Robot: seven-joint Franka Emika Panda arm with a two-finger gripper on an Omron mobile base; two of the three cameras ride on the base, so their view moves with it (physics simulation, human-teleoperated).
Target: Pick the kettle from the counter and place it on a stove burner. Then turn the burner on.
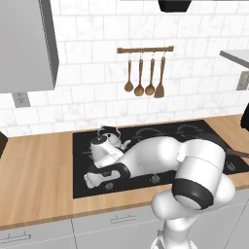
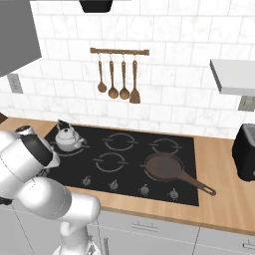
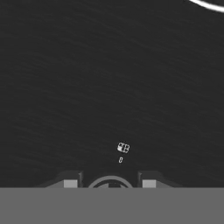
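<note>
The silvery kettle (image 2: 66, 139) with its black arched handle stands upright on the back-left stove burner (image 2: 74, 151) of the black cooktop; in the left base view the kettle (image 1: 113, 138) peeks out behind my wrist. My gripper (image 3: 109, 183) is down at the cooktop's front-left edge, its fingertips (image 3: 70, 183) flanking a small round knob (image 3: 110, 179) and closed in on it. From the left, the gripper (image 1: 91, 181) lies low over the front knob row. The wooden counter (image 1: 34, 175) runs to either side.
A dark frying pan (image 2: 164, 167) sits on the front-right ring, handle pointing right. More knobs (image 2: 144, 189) line the cooktop's front. Wooden utensils (image 2: 117, 82) hang on the tiled wall. A dark appliance (image 2: 246, 152) stands at the far right of the counter (image 2: 219, 199).
</note>
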